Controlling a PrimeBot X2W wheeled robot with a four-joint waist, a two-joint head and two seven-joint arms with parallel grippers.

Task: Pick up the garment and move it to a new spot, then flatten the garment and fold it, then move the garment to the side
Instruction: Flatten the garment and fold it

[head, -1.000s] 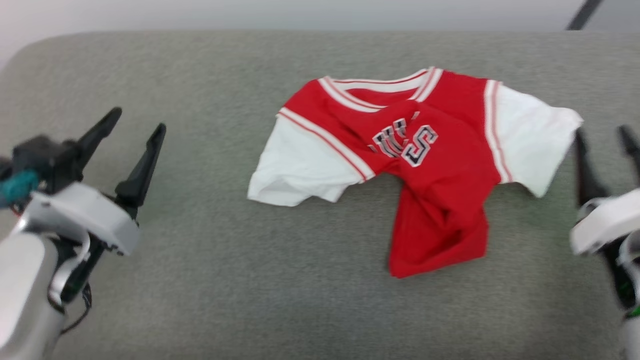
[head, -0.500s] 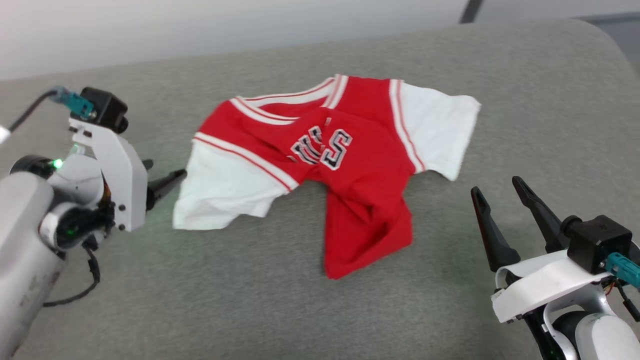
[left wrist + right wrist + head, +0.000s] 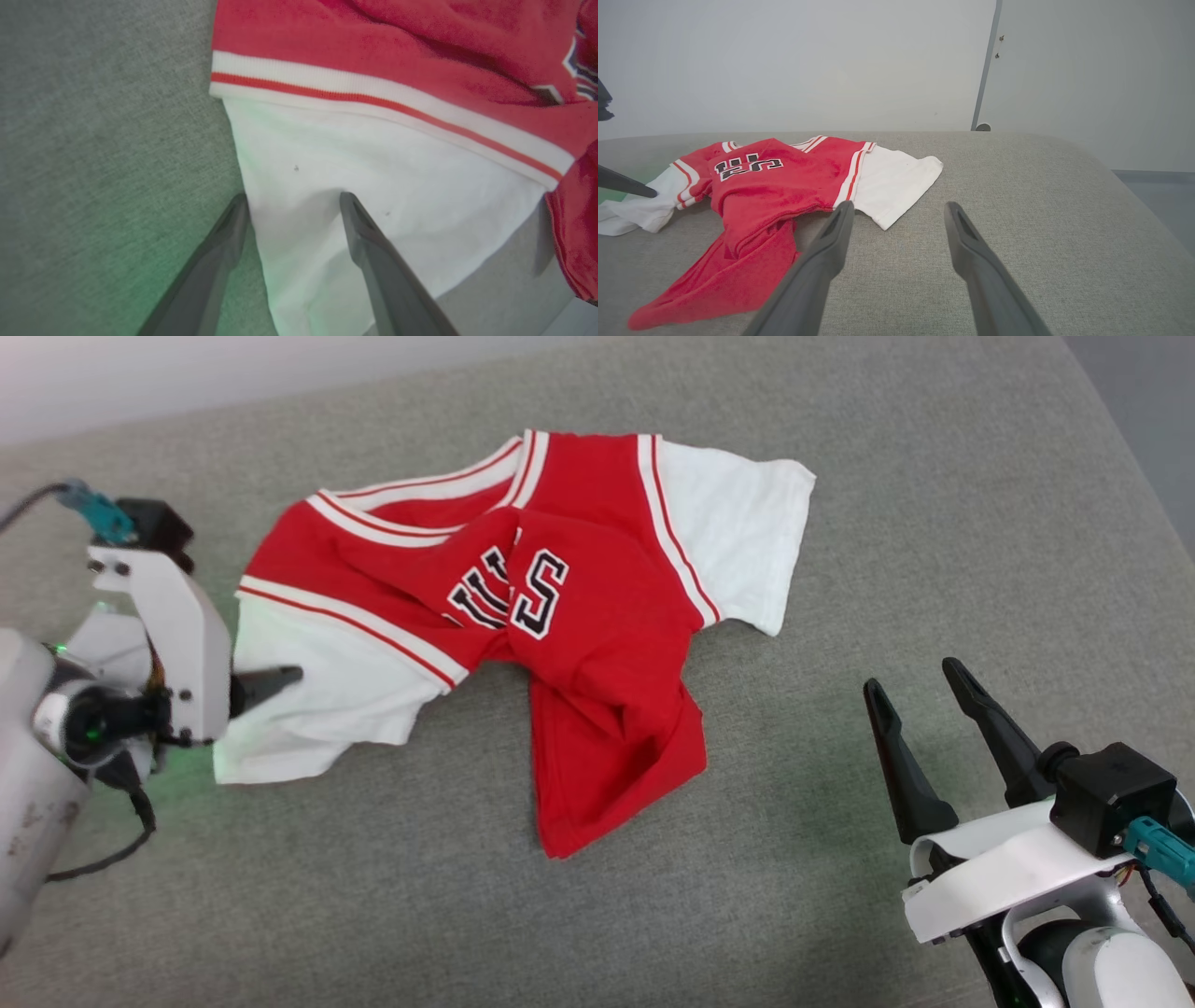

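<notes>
The garment [image 3: 569,644] is a small red shirt with white sleeves, striped trim and dark lettering. It lies crumpled on the grey padded surface [image 3: 840,896], its lower part bunched toward me. My left gripper [image 3: 273,681] is open and reaches in from the left over the near white sleeve [image 3: 317,709]. In the left wrist view the left gripper [image 3: 294,207] straddles that sleeve's [image 3: 373,177] edge, one finger over grey fabric and the other over white cloth. My right gripper [image 3: 913,677] is open with nothing between its fingers. It stands to the right of the garment [image 3: 784,186], and its tips [image 3: 900,205] are near the far white sleeve.
The grey surface curves down at its right edge [image 3: 1134,504], with floor beyond it. A pale wall [image 3: 784,60] and a door seam [image 3: 984,70] stand behind the far edge. My left gripper's dark finger [image 3: 626,185] also shows in the right wrist view.
The head camera has swung, so the whole picture has shifted. My left gripper has come in over the near white sleeve. The garment lies as before.
</notes>
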